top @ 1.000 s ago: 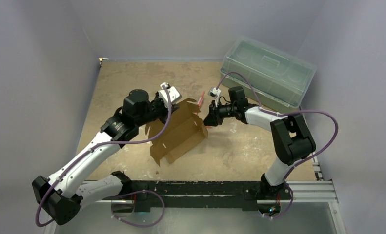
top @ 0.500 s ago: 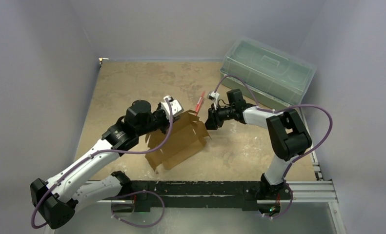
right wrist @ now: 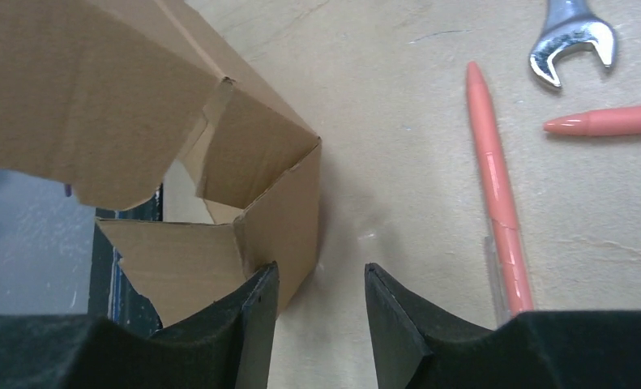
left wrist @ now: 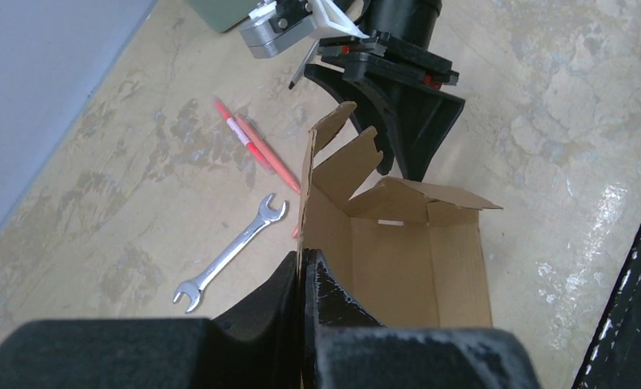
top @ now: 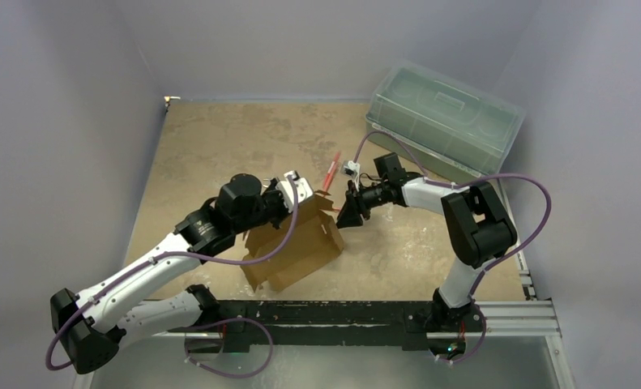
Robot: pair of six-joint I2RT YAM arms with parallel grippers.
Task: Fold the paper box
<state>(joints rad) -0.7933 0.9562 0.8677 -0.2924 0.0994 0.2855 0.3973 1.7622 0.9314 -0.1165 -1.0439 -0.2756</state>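
The table [top: 220, 138] bears a green-tinted lidded plastic bin [top: 442, 121] far out at 2 o'clock in the overhead view, well apart from the work and no likely hazard.

The paper box [top: 301, 243] stands half-formed just below the table's centre. It is an open brown cardboard trough with its long axis running from 8 to 2 o'clock, its end flaps loose and splayed.

The left gripper [left wrist: 303, 271] is pinched tight on the top edge of one long wall, at the box's 11 o'clock side. It is the only hold on the box, so the thin wall may crease or buckle there if the arm twists. The whole box may also swing about that single pinch.

The right gripper [right wrist: 318, 275] sits at the box's 2 o'clock end with its jaws parted and nothing between them. One finger lies just beside the corner fold. Closing from here may catch the corner itself rather than a flap and crush the crease. A push on the end could also slide the light box toward 8 o'clock.

A silver open-ended wrench [left wrist: 229, 251] and two coral pens [right wrist: 495, 186] lie on the table at the box's 12 o'clock. A sweeping finger or a shoved box could knock them about.
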